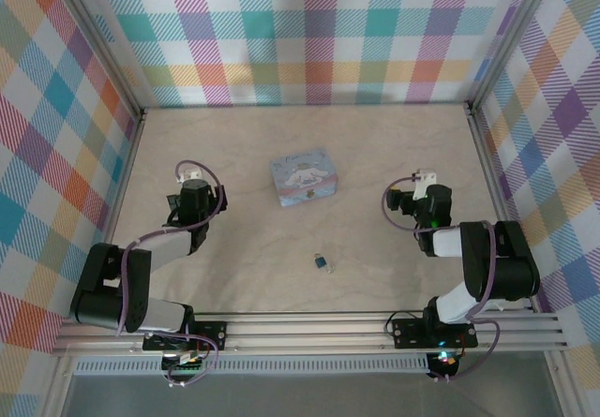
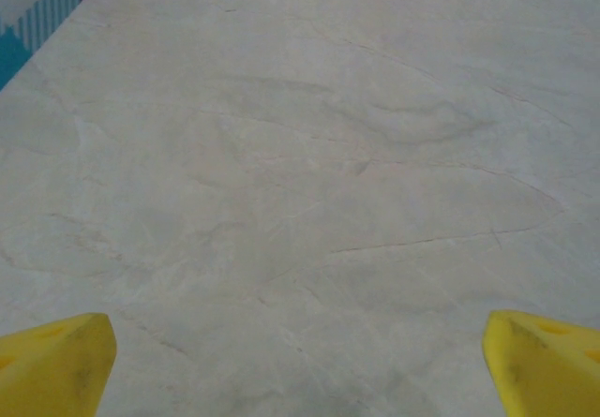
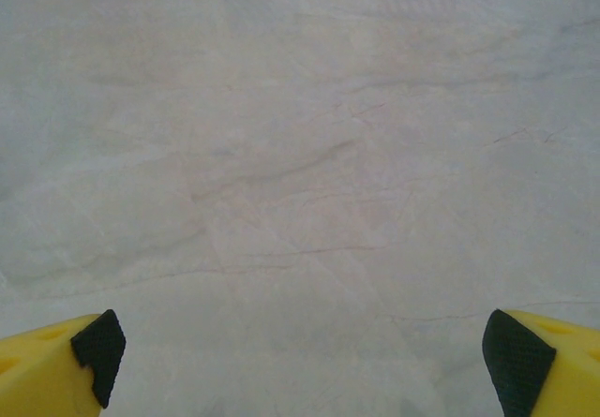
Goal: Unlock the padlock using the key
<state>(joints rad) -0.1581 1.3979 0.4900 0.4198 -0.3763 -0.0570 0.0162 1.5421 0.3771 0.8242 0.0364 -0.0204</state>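
Observation:
The tiny blue-and-dark padlock [image 1: 321, 261] lies flat on the pale table, near the front middle. A dark speck [image 1: 329, 269] touches its lower right end; it is too small to tell whether this is the key. My left gripper [image 1: 188, 188] hovers far to the padlock's left, and my right gripper [image 1: 427, 195] far to its right. In the left wrist view the left gripper [image 2: 300, 365] is open, yellow fingertips [image 2: 56, 361] wide apart over bare table. In the right wrist view the right gripper [image 3: 300, 365] is open too, with black pads [image 3: 98, 351] facing inward.
A pale blue rectangular tin [image 1: 303, 177] with a white cartoon animal stands behind the padlock, mid-table. Plaid walls [image 1: 309, 33] enclose the table on three sides, and an aluminium rail [image 1: 309, 328] runs along the front edge.

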